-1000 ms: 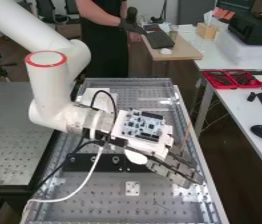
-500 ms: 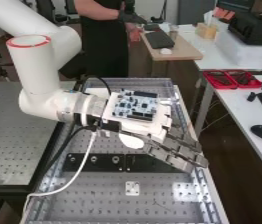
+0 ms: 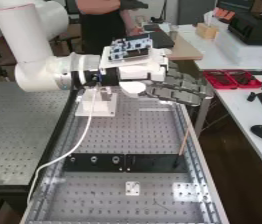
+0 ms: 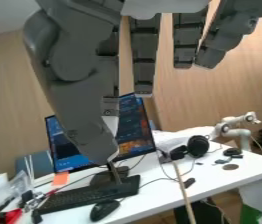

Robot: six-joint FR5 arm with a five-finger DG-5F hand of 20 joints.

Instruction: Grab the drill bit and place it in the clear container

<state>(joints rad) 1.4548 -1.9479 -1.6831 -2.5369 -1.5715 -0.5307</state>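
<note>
In the high view, the arm (image 3: 38, 52) enters from the upper left of the frame, and the hand (image 3: 175, 89) is above the bench's far part, in the upper middle, pointing right. Its fingers reach out nearly straight and are curled round nothing. A circuit board (image 3: 130, 47) sits on top of the hand's mount. A white stand (image 3: 96, 106) is on the perforated bench (image 3: 102, 197), left of centre, and a white cable (image 3: 75, 145) loops down to the lower left. A black bar (image 3: 127, 162) lies across the bench in the lower middle; a thin brown rod (image 3: 183, 142) leans at its right end. Whether that rod is the drill bit I cannot tell, nor which thing is the clear container. Red trays (image 3: 231, 71) are at the upper right.

In the wrist view, the hand (image 4: 143, 60) is open, with gaps between its extended fingers. Beyond it are a monitor (image 4: 133, 125), a keyboard (image 4: 92, 194), a mouse (image 4: 105, 210) and headphones (image 4: 197, 146) on a white desk (image 4: 148, 200). A thin brown rod is well apart from the fingers.
</note>
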